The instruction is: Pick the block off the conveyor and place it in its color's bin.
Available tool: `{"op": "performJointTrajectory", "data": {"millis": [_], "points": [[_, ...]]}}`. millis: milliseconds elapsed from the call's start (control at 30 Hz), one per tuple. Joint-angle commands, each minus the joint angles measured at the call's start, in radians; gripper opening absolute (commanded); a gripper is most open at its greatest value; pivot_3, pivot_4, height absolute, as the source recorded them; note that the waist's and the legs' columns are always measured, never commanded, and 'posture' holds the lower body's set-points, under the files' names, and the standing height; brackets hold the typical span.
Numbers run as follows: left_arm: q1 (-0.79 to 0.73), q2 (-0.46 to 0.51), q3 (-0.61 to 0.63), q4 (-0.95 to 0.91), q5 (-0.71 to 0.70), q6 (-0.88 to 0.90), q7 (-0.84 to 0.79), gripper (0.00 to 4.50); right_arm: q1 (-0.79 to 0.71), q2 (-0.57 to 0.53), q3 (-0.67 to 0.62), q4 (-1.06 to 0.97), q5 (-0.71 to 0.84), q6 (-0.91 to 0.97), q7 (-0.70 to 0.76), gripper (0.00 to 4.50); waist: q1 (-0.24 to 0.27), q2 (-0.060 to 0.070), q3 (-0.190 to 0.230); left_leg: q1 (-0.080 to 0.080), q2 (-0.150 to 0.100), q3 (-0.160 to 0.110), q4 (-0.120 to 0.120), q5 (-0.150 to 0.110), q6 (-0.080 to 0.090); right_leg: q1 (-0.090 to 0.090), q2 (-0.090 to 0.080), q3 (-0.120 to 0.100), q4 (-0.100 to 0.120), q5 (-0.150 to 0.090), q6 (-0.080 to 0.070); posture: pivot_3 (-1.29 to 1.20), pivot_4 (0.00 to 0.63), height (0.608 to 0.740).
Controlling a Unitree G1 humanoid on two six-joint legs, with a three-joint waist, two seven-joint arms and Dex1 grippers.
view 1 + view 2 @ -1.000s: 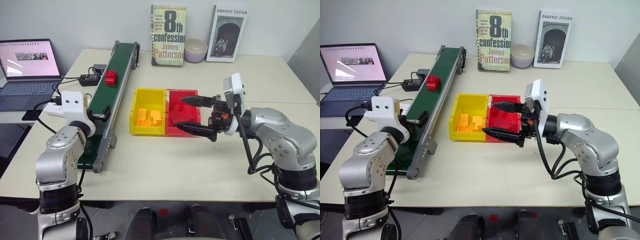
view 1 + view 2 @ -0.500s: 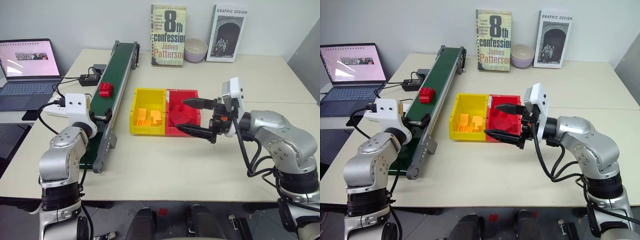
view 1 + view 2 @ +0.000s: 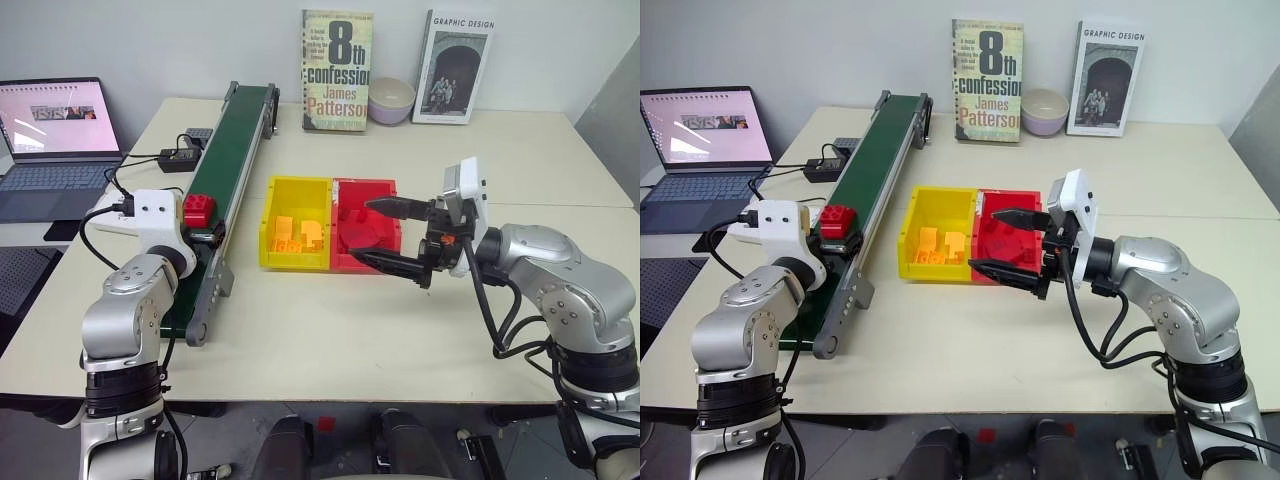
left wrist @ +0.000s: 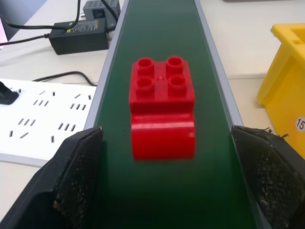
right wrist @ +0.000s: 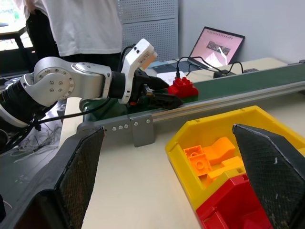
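The block (image 4: 162, 112) is seen on the conveyor (image 4: 157, 43), between the spread left fingers (image 4: 76, 176), ungrasped. The right fingers (image 3: 385, 206) are spread over the bin (image 3: 362, 190).

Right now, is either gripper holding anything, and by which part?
Nothing is held. The left gripper is open around the block on the conveyor, not touching; the right gripper is open.

Small red studded block (image 4: 162, 113) upright on the dark green conveyor (image 3: 225, 165), between the left pincer's (image 4: 167, 186) spread fingers, untouched, open red bin (image 3: 367, 238) just beside the right pincer (image 3: 395, 236), joined to a yellow one
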Motion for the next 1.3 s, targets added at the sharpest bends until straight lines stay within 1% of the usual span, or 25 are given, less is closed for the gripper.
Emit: {"op": "performJointTrajectory", "data": {"millis": [33,167,200,267,300,333,433,467,667,800,900,967,1033,1133,1233,1300], "points": [[-0.017,-0.008,0.044,-0.023,-0.023,0.029,0.015,3.91,-0.068,-0.003,-0.031,-0.019,0.036,0.030,-0.026,4.50,0.000,0.000,0.000,0.000,0.000,0.000,0.000,0.000,0.000,0.000,0.000,0.000,0.000,0.000,0.000,0.00,0.150,0.740],[-0.002,-0.010,0.048,-0.045,-0.020,0.049,0.030,3.22,-0.088,-0.005,-0.032,0.000,0.032,0.035,-0.024,4.50,0.000,0.000,0.000,0.000,0.000,-0.001,0.000,0.000,0.000,0.000,0.000,0.000,0.000,0.000,0.000,0.00,0.150,0.740],[0.002,-0.017,0.054,-0.057,-0.022,0.059,0.040,2.98,-0.091,-0.007,-0.033,0.006,0.031,0.033,-0.021,4.50,0.000,0.000,0.000,0.000,0.000,-0.001,0.000,0.000,0.000,0.000,0.000,-0.001,0.000,0.000,0.000,0.00,0.150,0.740],[0.007,-0.024,0.062,-0.073,-0.025,0.076,0.053,2.68,-0.095,-0.008,-0.033,0.015,0.028,0.030,-0.018,4.50,0.000,0.000,0.000,0.000,0.000,0.000,0.000,0.000,0.000,0.000,0.000,0.000,0.000,0.000,0.000,0.00,0.150,0.740],[0.010,-0.028,0.067,-0.086,-0.026,0.085,0.062,2.41,-0.095,-0.010,-0.033,0.019,0.026,0.027,-0.015,4.50,0.000,0.000,0.000,0.000,0.000,0.000,0.000,0.000,0.000,0.000,0.000,0.000,0.000,0.000,0.000,0.00,0.150,0.740],[0.012,-0.031,0.070,-0.096,-0.026,0.093,0.068,2.28,-0.095,-0.011,-0.033,0.022,0.025,0.025,-0.013,4.50,0.000,0.000,0.000,0.000,0.000,0.000,0.000,0.000,0.000,0.000,0.000,0.000,0.000,0.000,0.000,0.00,0.150,0.740],[0.011,-0.046,0.091,-0.115,-0.033,0.118,0.090,1.64,-0.089,-0.015,-0.033,0.031,0.011,0.009,-0.006,4.50,0.000,0.000,0.000,0.000,0.000,0.000,0.000,0.000,0.000,0.000,0.000,0.000,0.000,0.000,0.000,0.00,0.150,0.740],[0.006,-0.053,0.106,-0.120,-0.039,0.126,0.101,1.53,-0.084,-0.016,-0.034,0.033,0.004,0.001,-0.005,4.50,0.000,0.000,0.000,0.000,0.000,0.000,0.000,0.000,0.000,0.000,0.000,0.000,0.000,0.000,0.000,0.00,0.150,0.740],[-0.091,-0.008,0.093,-0.058,-0.025,0.111,0.082,1.53,-0.058,-0.023,-0.039,0.041,-0.015,-0.032,-0.001,4.50,0.000,0.000,0.000,0.000,0.000,-0.001,0.000,0.000,0.000,0.000,0.001,-0.001,0.000,0.000,0.000,0.00,0.150,0.740],[-0.196,0.051,-0.002,0.030,-0.029,0.058,-0.041,1.53,-0.035,-0.043,-0.063,0.033,-0.020,-0.045,-0.011,4.50,0.003,0.000,0.000,0.000,-0.001,0.000,0.000,0.000,0.000,0.000,0.002,-0.001,0.000,0.000,0.000,0.00,0.150,0.740],[-0.325,0.087,-0.161,0.140,-0.021,-0.018,-0.234,1.53,-0.003,-0.102,-0.123,0.021,-0.031,-0.047,-0.012,4.50,0.007,0.000,0.000,-0.001,-0.002,0.002,0.000,0.000,0.000,0.000,0.001,-0.001,-0.001,0.000,0.000,0.00,0.150,0.740],[-0.383,0.092,-0.224,0.200,-0.010,-0.059,-0.316,1.53,0.016,-0.133,-0.153,0.008,-0.032,-0.038,-0.022,4.50,0.020,0.000,0.000,-0.002,-0.003,0.000,0.001,0.000,0.000,0.000,0.001,-0.002,-0.002,0.000,0.000,0.00,0.150,0.740],[-0.455,0.072,-0.299,0.286,0.000,-0.112,-0.410,1.53,0.054,-0.160,-0.197,-0.036,-0.018,-0.002,-0.064,4.50,0.022,0.000,0.000,-0.002,-0.003,0.002,0.000,0.000,0.000,0.000,0.001,-0.002,-0.002,0.000,0.000,0.00,0.150,0.740],[-0.527,0.015,-0.405,0.385,0.024,-0.190,-0.518,1.53,0.149,-0.156,-0.249,-0.142,0.013,0.065,-0.159,4.50,0.021,0.000,0.000,-0.002,-0.003,0.003,0.000,0.000,0.001,0.000,0.001,-0.001,-0.002,0.000,0.000,0.00,0.150,0.740],[-0.580,-0.059,-0.489,0.476,0.060,-0.274,-0.590,1.53,0.277,-0.159,-0.248,-0.258,-0.026,0.111,-0.250,4.50,0.023,0.000,0.000,-0.002,-0.002,0.001,-0.001,0.000,0.001,0.000,0.002,-0.001,-0.002,0.000,0.000,0.00,0.150,0.740],[-0.609,-0.099,-0.529,0.559,0.099,-0.346,-0.614,1.53,0.331,-0.140,-0.251,-0.316,-0.015,0.134,-0.301,4.50,0.022,0.000,0.000,-0.003,-0.001,0.000,-0.002,0.000,0.001,-0.001,0.002,-0.001,-0.002,0.000,0.000,0.00,0.150,0.740]]}}
